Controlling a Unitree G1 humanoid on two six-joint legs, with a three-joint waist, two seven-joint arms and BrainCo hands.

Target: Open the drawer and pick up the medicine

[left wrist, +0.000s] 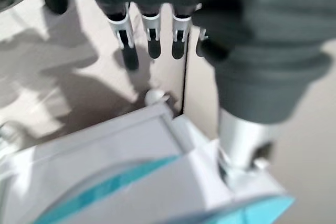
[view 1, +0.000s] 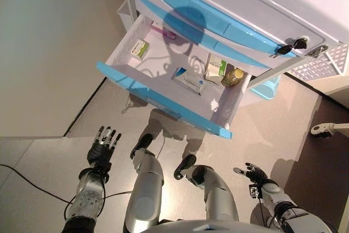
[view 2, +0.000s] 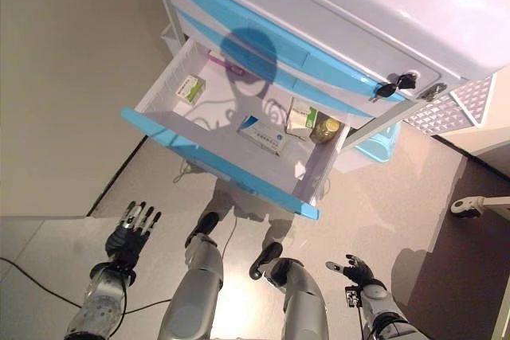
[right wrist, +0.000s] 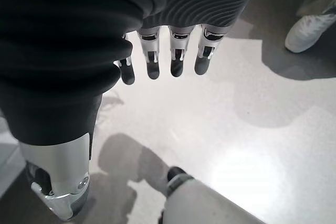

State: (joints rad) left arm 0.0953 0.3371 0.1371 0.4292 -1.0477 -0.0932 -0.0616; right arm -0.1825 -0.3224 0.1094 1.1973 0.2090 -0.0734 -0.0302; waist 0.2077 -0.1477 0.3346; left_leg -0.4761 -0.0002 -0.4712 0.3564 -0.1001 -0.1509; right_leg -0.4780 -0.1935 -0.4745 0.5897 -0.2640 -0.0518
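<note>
The white cabinet's lower drawer (view 1: 163,102) with a blue front stands pulled open. Inside lie a small green-and-white box (view 1: 139,49) at the left, a pink item (view 1: 163,31) at the back, a white-and-blue medicine box (view 1: 190,80) in the middle, a green-and-white box (view 1: 215,69) and an amber bottle (view 1: 233,76) at the right. My left hand (view 1: 103,144) hangs open below the drawer's left end, holding nothing. My right hand (view 1: 252,173) hangs open low at the right, well short of the drawer. Their straight fingers show in the left wrist view (left wrist: 152,35) and the right wrist view (right wrist: 176,56).
The cabinet (view 1: 245,4) has more blue-fronted drawers above, with keys (view 1: 289,46) in a lock at its right. A light-blue bin (view 1: 265,88) sits behind the drawer's right corner. A white wheeled foot (view 1: 327,129) stands at the right. A person's white shoe (right wrist: 310,24) is nearby.
</note>
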